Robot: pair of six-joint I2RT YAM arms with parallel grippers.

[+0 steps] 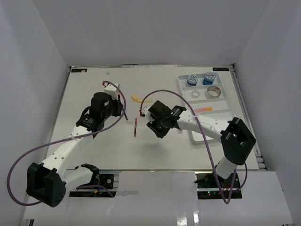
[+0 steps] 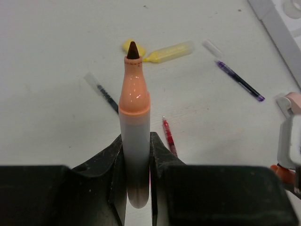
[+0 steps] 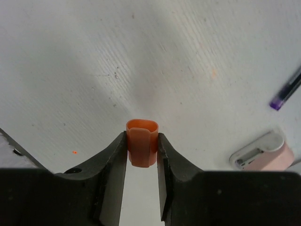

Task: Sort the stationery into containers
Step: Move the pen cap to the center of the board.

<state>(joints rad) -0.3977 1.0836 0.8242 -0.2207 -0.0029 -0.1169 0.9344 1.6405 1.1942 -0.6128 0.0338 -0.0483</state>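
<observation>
Right gripper (image 3: 141, 135) pinching a small orange cap (image 3: 141, 151) at six o'clock, purple pen (image 3: 287, 92) at three o'clock, pink-and-white piece (image 3: 263, 153) at four o'clock, white table (image 3: 141, 56) beneath

There is one white tray (image 1: 224, 104), two round blue-white tubs (image 1: 192, 79) (image 1: 209, 78) and two tape rolls (image 1: 196, 94) (image 1: 214, 92). Three thin pens show on the counter (image 1: 94, 141): one black pen (image 2: 107, 96), one red pen (image 2: 168, 135) and one purple pen (image 2: 240, 81), plus one yellow highlighter (image 2: 167, 52). There is also one orange marker (image 2: 135, 117), one orange cap (image 3: 141, 148), one pink-and-white piece (image 3: 263, 153) and one slim orange-pink piece (image 1: 203, 110).
</observation>
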